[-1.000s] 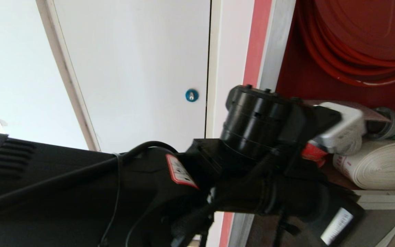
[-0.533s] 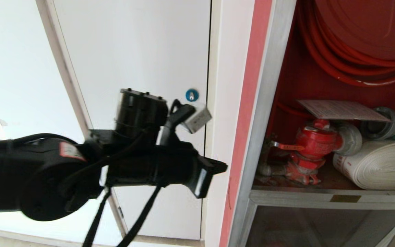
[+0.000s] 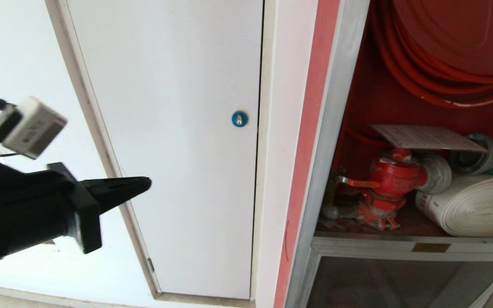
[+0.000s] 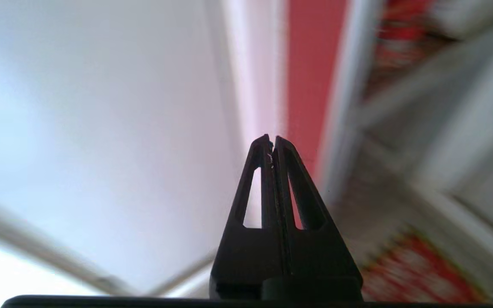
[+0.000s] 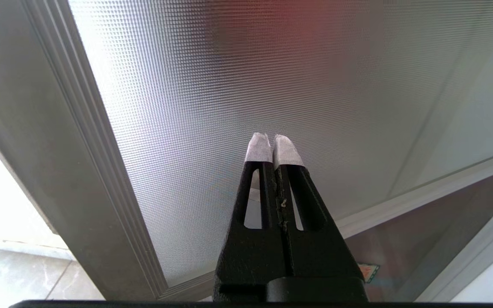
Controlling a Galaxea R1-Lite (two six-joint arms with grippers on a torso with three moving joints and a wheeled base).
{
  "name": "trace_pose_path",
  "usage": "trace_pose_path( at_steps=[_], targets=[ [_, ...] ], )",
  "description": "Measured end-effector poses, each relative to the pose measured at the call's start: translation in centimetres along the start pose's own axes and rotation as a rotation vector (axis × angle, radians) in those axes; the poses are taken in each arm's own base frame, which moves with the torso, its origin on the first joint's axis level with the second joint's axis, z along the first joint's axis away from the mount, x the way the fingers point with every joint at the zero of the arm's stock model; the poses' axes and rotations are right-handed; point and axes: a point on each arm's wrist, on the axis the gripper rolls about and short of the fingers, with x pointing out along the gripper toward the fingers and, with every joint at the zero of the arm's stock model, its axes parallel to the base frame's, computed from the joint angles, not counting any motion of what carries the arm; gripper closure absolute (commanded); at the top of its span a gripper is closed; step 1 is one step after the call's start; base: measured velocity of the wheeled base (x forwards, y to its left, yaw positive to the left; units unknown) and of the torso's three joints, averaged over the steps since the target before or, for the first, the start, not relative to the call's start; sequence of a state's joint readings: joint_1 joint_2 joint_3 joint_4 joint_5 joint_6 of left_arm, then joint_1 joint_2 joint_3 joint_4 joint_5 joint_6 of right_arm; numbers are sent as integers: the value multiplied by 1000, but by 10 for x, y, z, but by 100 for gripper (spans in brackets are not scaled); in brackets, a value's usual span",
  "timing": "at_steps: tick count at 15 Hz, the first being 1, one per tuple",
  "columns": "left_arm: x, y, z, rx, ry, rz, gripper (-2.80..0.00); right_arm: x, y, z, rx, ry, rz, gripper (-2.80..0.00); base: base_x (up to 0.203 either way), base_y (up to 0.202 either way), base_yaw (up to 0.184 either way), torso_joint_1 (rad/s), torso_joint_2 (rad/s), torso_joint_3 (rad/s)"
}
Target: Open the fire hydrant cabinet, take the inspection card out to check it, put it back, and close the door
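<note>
Take the blue round lock (image 3: 239, 118) on the plain white panel (image 3: 173, 141) as your reference. Well to its left and lower, the left gripper (image 3: 146, 185) hangs in free air with its jaws pressed together and nothing between them; its tips point toward the panel. The left wrist view confirms the closed, empty fingers (image 4: 260, 158). To the right of the lock stands the fire hydrant cabinet (image 3: 336, 128), open, its silver frame edge upright. Inside, right of the lock and slightly lower, the inspection card (image 3: 426, 137) lies flat on top of the red valve (image 3: 394, 175), beside the rolled white hose (image 3: 473, 205) and beneath the red hose reel (image 3: 456, 47). The card's long axis runs roughly level, left to right, with its near edge facing out of the cabinet. Judged from this layout, the card is back in place and the remaining step is closing the door. Bring the pushing gripper flat against the door frame, not the glass, and swing it steadily until it latches. The right gripper (image 5: 272, 147) is closed and empty, facing the textured glass of the door (image 5: 238, 72).
</note>
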State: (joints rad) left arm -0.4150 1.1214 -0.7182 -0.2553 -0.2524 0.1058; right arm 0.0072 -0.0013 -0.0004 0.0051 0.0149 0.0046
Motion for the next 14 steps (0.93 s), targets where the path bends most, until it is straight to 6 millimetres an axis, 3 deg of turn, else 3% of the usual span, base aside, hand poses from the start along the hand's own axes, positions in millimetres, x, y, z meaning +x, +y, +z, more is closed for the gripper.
trace_pose_path(
  at_steps=[4,7,11,14],
  targets=[
    [-78,-6,-11,142,-123,326,0,0,0,0,0,0,0,0,0,0,0,0,0,0],
    [-127,-22,-25,169,-187,548,0,0,0,0,0,-1,0,0,0,0,0,0,0,0],
    [-163,-42,-48,132,-231,802,0,0,0,0,0,-1,0,0,0,0,0,0,0,0],
    [-174,-54,-67,137,-270,858,0,0,0,0,0,0,0,0,0,0,0,0,0,0]
  ],
)
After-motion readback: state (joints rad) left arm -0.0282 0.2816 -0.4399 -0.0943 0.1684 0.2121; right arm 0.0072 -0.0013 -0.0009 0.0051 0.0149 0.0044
